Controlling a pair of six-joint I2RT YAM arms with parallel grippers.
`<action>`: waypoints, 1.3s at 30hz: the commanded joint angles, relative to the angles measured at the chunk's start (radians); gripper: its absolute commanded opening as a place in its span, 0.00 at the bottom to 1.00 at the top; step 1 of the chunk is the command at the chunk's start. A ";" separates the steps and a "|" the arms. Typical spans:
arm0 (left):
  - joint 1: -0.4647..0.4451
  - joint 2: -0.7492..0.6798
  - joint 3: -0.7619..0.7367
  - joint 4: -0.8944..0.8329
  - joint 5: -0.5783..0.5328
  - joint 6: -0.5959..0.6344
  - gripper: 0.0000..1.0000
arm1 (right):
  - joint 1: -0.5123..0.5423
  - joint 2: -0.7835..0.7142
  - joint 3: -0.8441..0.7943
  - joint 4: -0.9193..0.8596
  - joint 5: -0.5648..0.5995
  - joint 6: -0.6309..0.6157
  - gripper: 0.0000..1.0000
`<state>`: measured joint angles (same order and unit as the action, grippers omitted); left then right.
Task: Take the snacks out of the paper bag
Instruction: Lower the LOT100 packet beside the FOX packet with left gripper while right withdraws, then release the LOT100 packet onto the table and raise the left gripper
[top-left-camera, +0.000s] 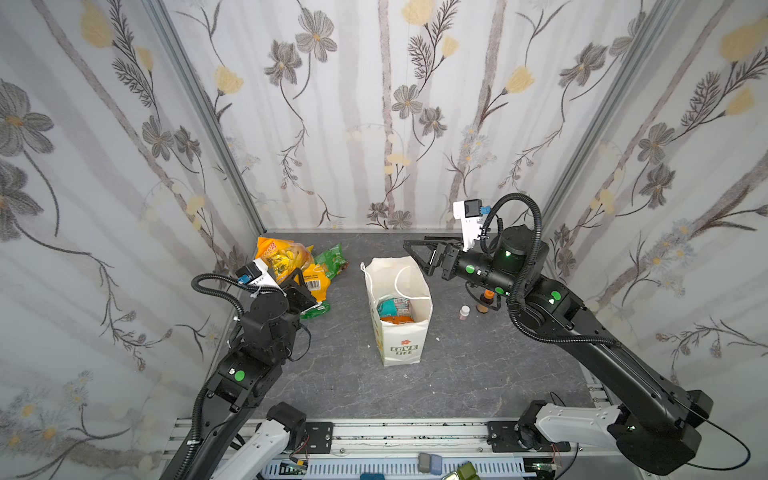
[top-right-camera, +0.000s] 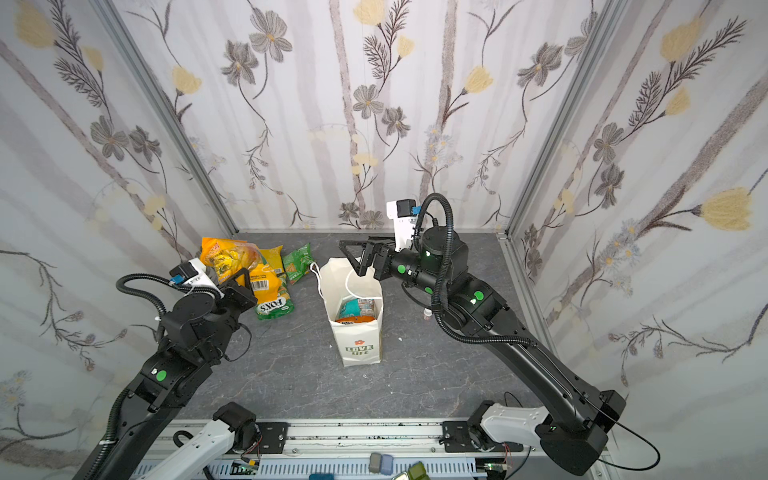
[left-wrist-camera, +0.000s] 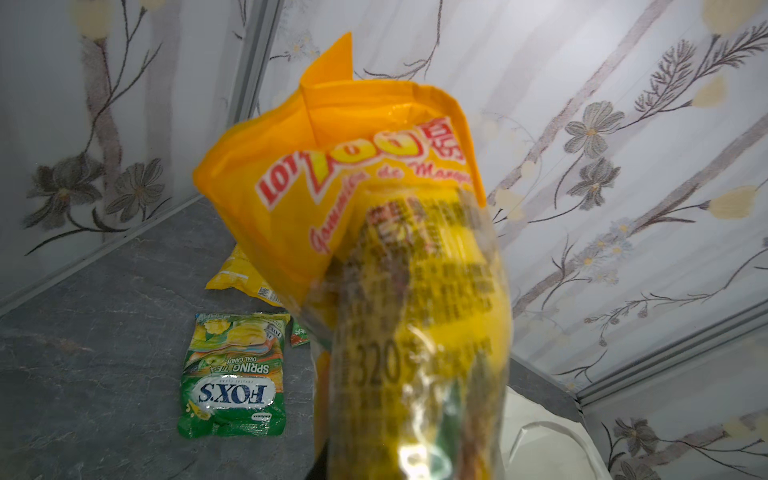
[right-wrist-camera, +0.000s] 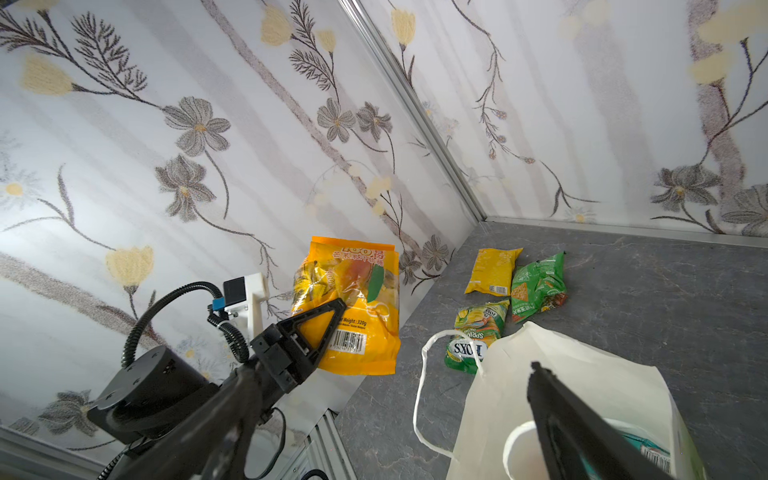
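- The paper bag (top-left-camera: 401, 347) stands upright and open-mouthed at the middle of both top views, on the grey table (top-left-camera: 457, 374). Its "LOVE LIFE" print faces the lower edge of the frame.
- Inside the bag lie a teal packet (top-left-camera: 387, 308) and, just below it in the frame, an orange-white packet (top-left-camera: 395, 319).
- Left of the bag, toward the table's upper-left corner, three snacks lie flat: the FOXS packet (top-right-camera: 274, 306) nearest the bag, and the yellow packet (right-wrist-camera: 493, 270) and green packet (right-wrist-camera: 538, 286) just beside each other behind it.
- The orange packet (right-wrist-camera: 353, 274) hangs clear of the table over that group, upper left of the bag. The left gripper (right-wrist-camera: 337, 309) has its jaws pinched on the packet's barcode end; one finger shows in front and the other is hidden behind the foil.
- The right gripper (top-left-camera: 417, 257) hovers at the bag's upper-right rim with its jaws spread wide and nothing between them.
- Two small bottles (top-left-camera: 464, 311) stand right of the bag, beneath the right arm.
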<state>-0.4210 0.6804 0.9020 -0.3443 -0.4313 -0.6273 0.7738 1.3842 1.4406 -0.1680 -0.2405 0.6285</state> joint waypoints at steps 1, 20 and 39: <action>0.088 0.034 -0.034 0.072 0.160 -0.121 0.18 | 0.001 0.006 -0.004 0.040 -0.021 0.013 0.99; 0.372 0.559 -0.258 0.791 0.877 -0.442 0.12 | -0.008 -0.032 -0.045 0.035 0.007 0.008 0.99; 0.381 1.039 -0.125 0.945 0.914 -0.439 0.20 | -0.028 -0.109 -0.109 0.027 0.042 -0.002 0.99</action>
<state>-0.0391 1.6966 0.7612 0.5152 0.4599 -1.0489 0.7494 1.2789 1.3365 -0.1688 -0.2096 0.6350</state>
